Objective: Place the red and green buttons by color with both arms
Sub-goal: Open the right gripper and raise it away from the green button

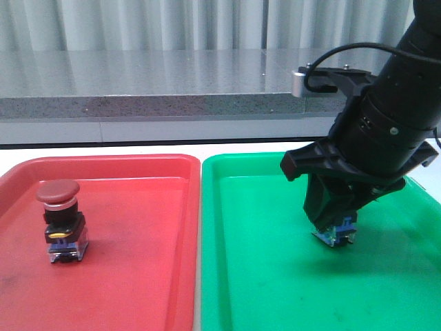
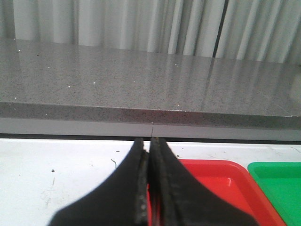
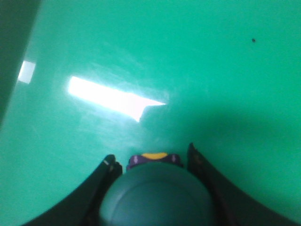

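Sorting nearly complete, judged from present layout. Red button (image 1: 60, 221) standing upright on red tray (image 1: 138, 276), toward its left side, free of any gripper; colour matches tray, so presumed already delivered. Green button (image 3: 157, 197) held in right gripper (image 1: 335, 224) over green tray (image 1: 275, 289); domed green cap filling the lower part of the right wrist view, fingers (image 3: 106, 169) pressed against either side of it, purple and yellow base parts showing just beyond the cap. Front view showing only the blue-tinted base (image 1: 335, 234) protruding below the jaws, low over the tray floor, slightly tilted; contact with the tray not determinable. Hold presumably kept so as to set the button down inside the matching tray rather than drop it. Right arm (image 1: 393, 117) reaching down steeply from upper right, wrist angled toward the tray's right half, cable looped over the top. Left gripper (image 2: 150, 188) absent from front view; in the left wrist view fingers pressed together with nothing between, aimed level over white table (image 2: 70, 174) toward the grey counter (image 2: 141, 80), near corner of red tray just beyond. Pose consistent with a parked, withdrawn arm.
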Robot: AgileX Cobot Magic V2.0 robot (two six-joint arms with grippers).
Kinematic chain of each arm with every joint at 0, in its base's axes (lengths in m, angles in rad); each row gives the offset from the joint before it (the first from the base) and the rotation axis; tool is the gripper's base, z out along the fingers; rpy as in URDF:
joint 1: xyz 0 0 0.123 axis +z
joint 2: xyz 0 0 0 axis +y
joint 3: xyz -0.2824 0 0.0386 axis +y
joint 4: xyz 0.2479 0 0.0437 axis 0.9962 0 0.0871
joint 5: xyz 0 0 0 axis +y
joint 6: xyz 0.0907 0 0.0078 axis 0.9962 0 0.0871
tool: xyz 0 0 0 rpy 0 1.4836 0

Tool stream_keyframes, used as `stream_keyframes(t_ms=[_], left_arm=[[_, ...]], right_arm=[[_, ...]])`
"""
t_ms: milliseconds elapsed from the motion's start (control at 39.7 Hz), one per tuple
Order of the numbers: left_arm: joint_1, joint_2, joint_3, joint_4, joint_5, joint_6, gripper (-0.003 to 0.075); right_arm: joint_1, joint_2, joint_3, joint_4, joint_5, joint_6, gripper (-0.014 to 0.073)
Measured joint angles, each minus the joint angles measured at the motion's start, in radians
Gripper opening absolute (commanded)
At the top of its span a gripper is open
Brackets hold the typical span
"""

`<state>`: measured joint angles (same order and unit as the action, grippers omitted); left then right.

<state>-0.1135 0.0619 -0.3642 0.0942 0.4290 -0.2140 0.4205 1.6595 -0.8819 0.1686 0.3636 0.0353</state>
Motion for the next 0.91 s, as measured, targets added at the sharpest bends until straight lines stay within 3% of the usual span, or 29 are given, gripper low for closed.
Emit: stream_keyframes(t_ms=[126,227,328,681,782,908], left_arm=[[0.0,0.0,0.0,0.0,0.0,0.0,-0.002],[0.0,0.0,0.0,0.0,0.0,0.0,-0.002],[0.0,0.0,0.0,0.0,0.0,0.0,-0.002],[0.0,0.0,0.0,0.0,0.0,0.0,-0.002],[0.0,0.0,0.0,0.0,0.0,0.0,-0.002],[0.0,0.0,0.0,0.0,0.0,0.0,-0.002]], right_arm=[[0.0,0.0,0.0,0.0,0.008,0.016,0.0312],[0.0,0.0,0.0,0.0,0.016,0.02,0.0519],[0.0,0.0,0.0,0.0,0.023,0.022,0.0669],[0.0,-0.099,0.002,0.0,0.054,0.022,0.0631],[0.0,-0.201,0.002,0.0,0.08,0.022,0.0524],[0.0,-0.313,0.002,-0.002,0.096,0.022,0.0254]])
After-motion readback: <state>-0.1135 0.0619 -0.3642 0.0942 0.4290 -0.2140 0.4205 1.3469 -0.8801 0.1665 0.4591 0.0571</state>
